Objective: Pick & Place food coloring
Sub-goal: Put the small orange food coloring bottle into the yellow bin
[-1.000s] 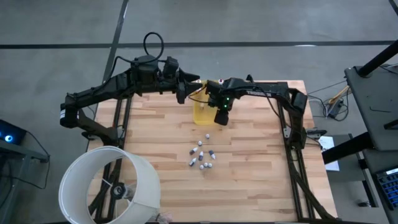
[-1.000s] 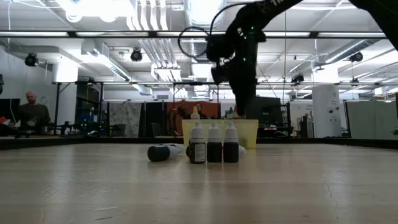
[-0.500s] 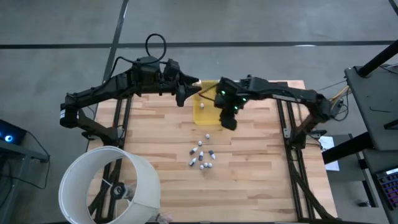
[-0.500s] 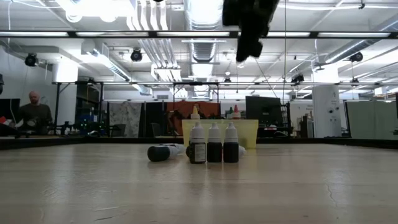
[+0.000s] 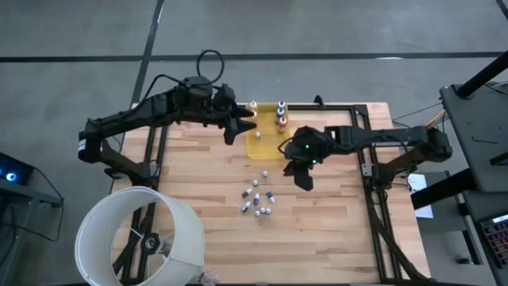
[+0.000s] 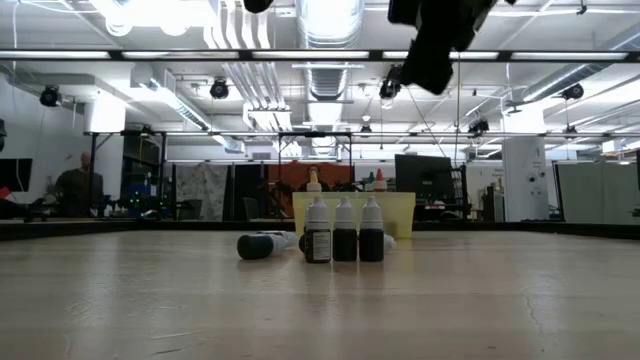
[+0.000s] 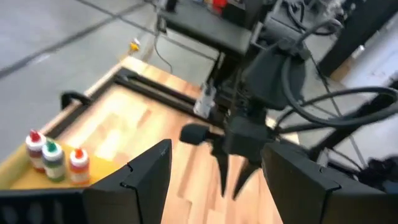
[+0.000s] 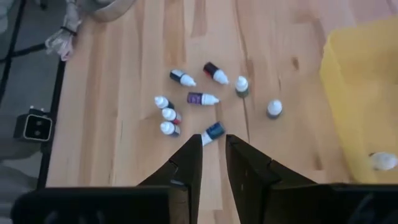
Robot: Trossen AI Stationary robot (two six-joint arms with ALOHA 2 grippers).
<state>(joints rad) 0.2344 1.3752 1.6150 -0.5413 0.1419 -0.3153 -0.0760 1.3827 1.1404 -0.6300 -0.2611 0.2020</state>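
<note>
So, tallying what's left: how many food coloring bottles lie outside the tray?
9 bottles: eight clustered mid-table, the lone bottle standing nearest the yellow tray. None seem hidden.

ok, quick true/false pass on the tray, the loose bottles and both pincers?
1. The yellow tray already holds several bottles. True: capped bottles stand at its far end.
2. The right pincer is carrying a bottle. False: nothing shows between its fingers, which stand close together above the table.
3. A cluster of loose bottles lies on the wood, outside the tray. True.
4. All the loose bottles are upright. False: the right wrist view shows several lying on their sides.
5. The left pincer is over the loose cluster. False: it is beside the tray, its fingers wide apart and holding nothing.
</note>
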